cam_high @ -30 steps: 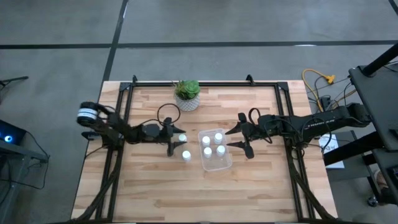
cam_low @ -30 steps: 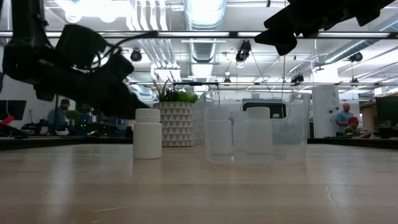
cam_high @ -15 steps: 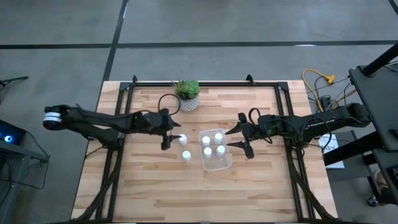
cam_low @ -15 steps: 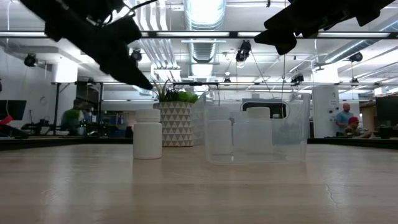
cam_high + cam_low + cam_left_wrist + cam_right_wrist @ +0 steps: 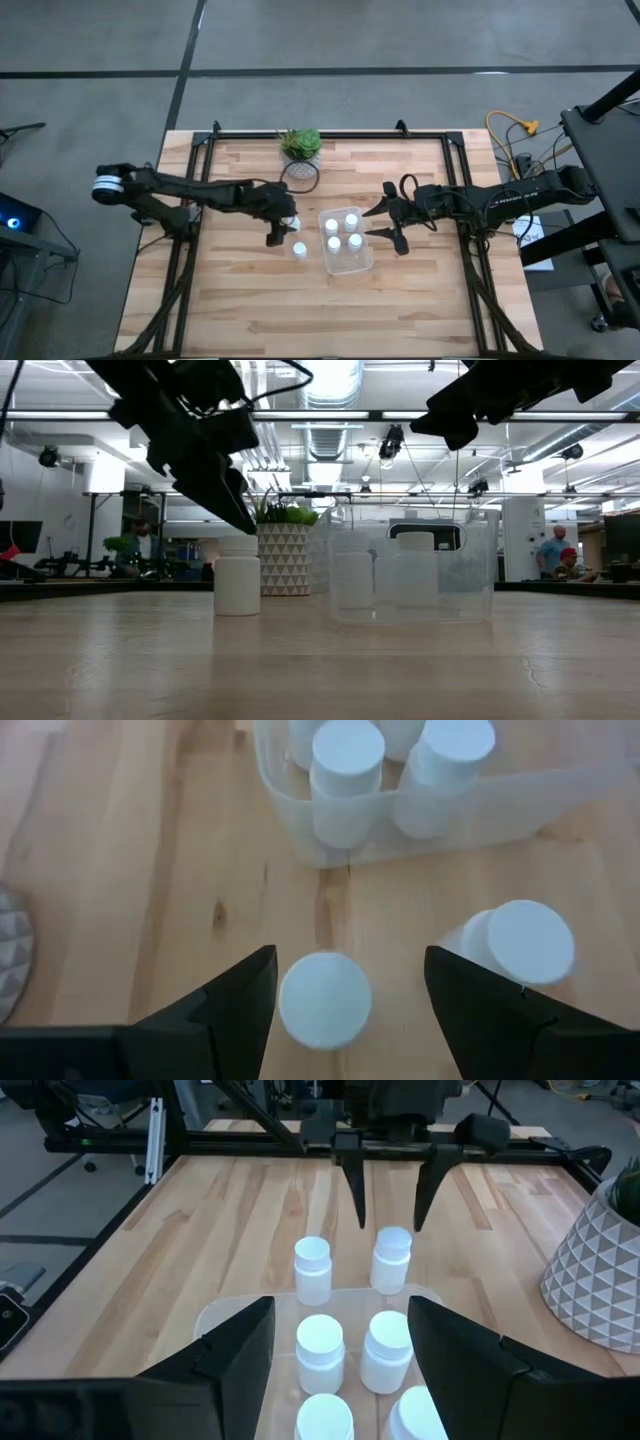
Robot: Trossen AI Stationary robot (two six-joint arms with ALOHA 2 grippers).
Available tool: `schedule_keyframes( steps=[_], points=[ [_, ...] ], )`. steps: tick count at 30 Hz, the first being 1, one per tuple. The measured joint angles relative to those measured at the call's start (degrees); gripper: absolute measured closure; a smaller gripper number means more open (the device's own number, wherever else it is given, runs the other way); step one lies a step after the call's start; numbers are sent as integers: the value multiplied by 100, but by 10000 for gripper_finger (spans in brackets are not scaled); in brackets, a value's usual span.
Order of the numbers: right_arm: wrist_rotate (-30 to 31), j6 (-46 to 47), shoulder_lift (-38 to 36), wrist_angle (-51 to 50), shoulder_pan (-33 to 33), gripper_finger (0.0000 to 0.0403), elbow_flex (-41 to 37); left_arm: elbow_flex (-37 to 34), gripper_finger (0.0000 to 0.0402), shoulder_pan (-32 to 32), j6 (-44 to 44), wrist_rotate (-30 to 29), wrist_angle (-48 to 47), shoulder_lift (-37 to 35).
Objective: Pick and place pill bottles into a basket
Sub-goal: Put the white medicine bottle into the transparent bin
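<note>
**Left jaws spread above a loose bottle, four bottles in the basket**

Your left gripper (image 5: 281, 229) hangs over the bench with its jaws released and spread apart. From its wrist camera you see one dark finger (image 5: 240, 1005) on each side of a standing bottle (image 5: 324, 999), whose white cap sits in the gap between them with bare space on both sides, so nothing is gripped. In the low view the jaws slant down to just above that bottle's cap (image 5: 238, 545). From above, this bottle (image 5: 293, 223) stands just left of the basket (image 5: 364, 262).

A second loose bottle (image 5: 299, 249) stands upright on the wood close beside the first, also just outside the basket's left wall.

Your right gripper (image 5: 382, 224) waits on the far side of the basket, jaws released and wide apart, holding nothing. Its wrist camera looks across the basket at the left gripper's fingers (image 5: 356, 1188) poised over the two loose bottles.

The basket, a clear tub, rests near the middle of the bench (image 5: 240, 310). Four bottles (image 5: 342, 231) stand upright inside it, grouped at the end nearer the plant; the other end is bare plastic.

A potted plant (image 5: 301, 150) in a patterned whitish pot stands near the far edge of the bench, well apart from the basket.
</note>
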Motion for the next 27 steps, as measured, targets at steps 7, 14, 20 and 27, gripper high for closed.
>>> schedule_keyframes(
  steps=[7,14,20,27],
  points=[
    [0,83,0,-50,0,184,0,538,166,41,141,11,-592,604],
    [0,85,0,-88,0,184,0,1032,166,124,150,1,-1261,1089],
    [-1,85,0,-108,0,184,0,1292,166,157,157,-18,-1545,1322],
    [0,107,0,-214,1,184,-2,1311,166,157,127,-17,-1807,1325]
  ],
)
